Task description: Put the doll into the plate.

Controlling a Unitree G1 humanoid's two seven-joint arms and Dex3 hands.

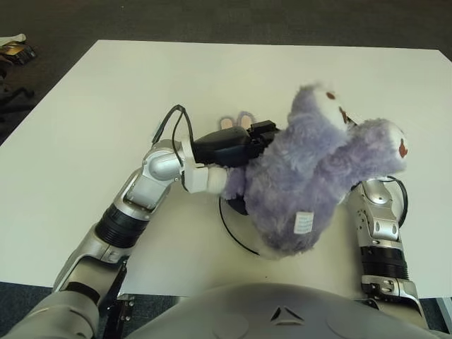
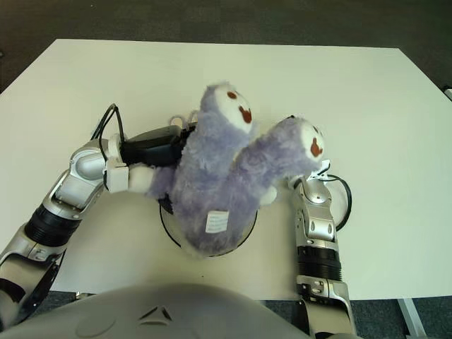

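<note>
Doll (image 1: 311, 183) is big purple plush, held up btwn both hands over plate (image 1: 233, 236), which mostly hides under it. Left hand (image 1: 236, 150) is pressed into its 9 o'clock side, fingers curled on fur. Right hand is hidden behind plush at 3 o'clock, grip can't tell. Risk: doll overhangs rim, could flop off or shove plate. Table (image 1: 106, 106) is open toward 12; near edge is close at 6.

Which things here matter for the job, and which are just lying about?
Job:
- doll, held up between both hands
- plate, under the doll
- left robot hand, at the doll's side
- right robot hand, mostly hidden behind the doll

Lying about:
- clutter on the floor, far left
- table
</note>
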